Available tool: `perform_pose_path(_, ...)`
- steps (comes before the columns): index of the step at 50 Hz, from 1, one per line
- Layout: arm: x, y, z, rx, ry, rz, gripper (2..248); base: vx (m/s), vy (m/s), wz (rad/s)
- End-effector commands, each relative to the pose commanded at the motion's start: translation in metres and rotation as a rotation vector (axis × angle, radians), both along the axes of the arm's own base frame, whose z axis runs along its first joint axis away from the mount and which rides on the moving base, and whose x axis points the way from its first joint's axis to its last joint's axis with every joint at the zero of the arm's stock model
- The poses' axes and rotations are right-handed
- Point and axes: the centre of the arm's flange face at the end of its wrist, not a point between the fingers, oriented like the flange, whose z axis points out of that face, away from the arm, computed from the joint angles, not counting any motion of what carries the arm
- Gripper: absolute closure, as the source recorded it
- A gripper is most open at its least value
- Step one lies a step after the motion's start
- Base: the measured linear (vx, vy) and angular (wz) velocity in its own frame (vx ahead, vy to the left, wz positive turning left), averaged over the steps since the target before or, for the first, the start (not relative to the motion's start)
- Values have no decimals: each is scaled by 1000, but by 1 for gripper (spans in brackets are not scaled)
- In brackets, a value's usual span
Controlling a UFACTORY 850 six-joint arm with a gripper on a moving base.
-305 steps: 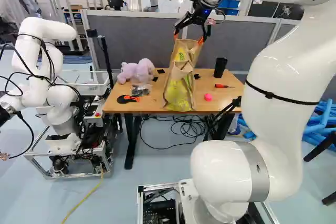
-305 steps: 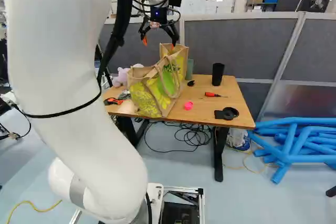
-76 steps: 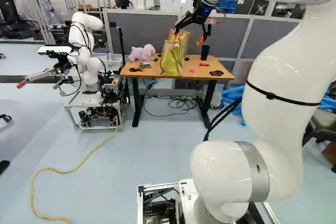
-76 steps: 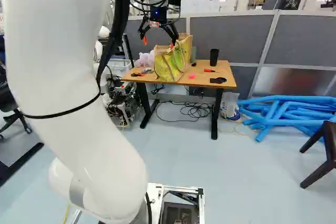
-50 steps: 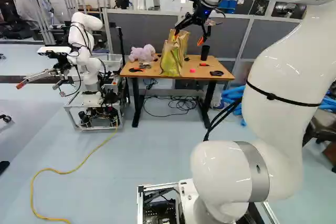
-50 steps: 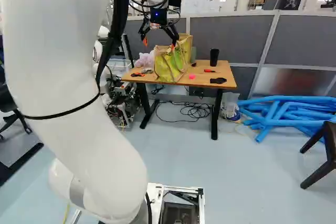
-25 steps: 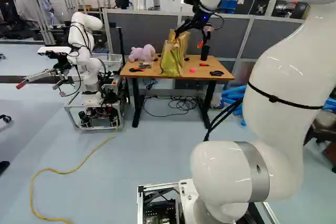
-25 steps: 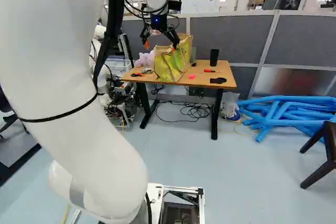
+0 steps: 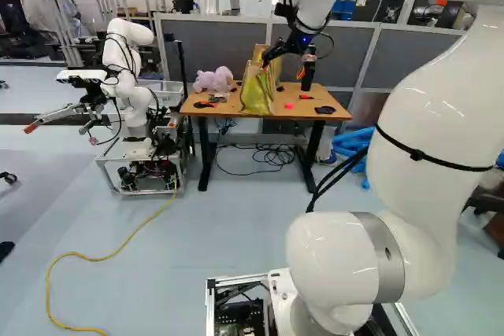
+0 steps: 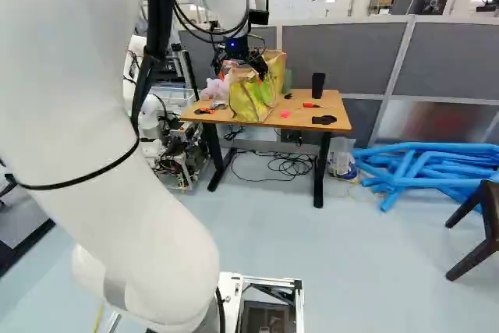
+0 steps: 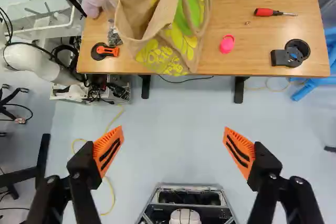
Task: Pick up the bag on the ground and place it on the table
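In the left base view my gripper [image 9: 286, 68] hangs in the air, nearer to me than the bag [image 9: 258, 90]. The brown bag with yellow and green print stands on the wooden table [image 9: 319, 103], by its front edge and left of the table's middle. From the wrist view, the gripper [image 11: 173, 139] has its fingers wide apart with only floor seen between them. Ahead of the fingers, clear of them, are the bag [image 11: 181, 40] and the table [image 11: 252, 40].
A purple plush toy [image 9: 214, 80], a black cup [image 10: 318, 83], a red screwdriver [image 11: 265, 12] and a pink object [image 11: 227, 44] share the tabletop. Another robot [image 9: 130, 108] stands left of the table. Blue tubes [image 10: 429, 165] and a dark chair [image 10: 490, 228] are at the right.
The base has moved back from the table since the earliest frames. During the last second my arm has bent, drawing the gripper back and lower; the bag has stayed put on the table.
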Motion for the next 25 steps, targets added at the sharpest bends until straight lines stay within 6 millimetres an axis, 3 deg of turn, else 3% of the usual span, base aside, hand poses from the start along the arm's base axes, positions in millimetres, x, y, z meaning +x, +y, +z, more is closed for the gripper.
perform_pose_path(25, -22, 7, -54, -59, -102, -38, 3, 0, 0, 0)
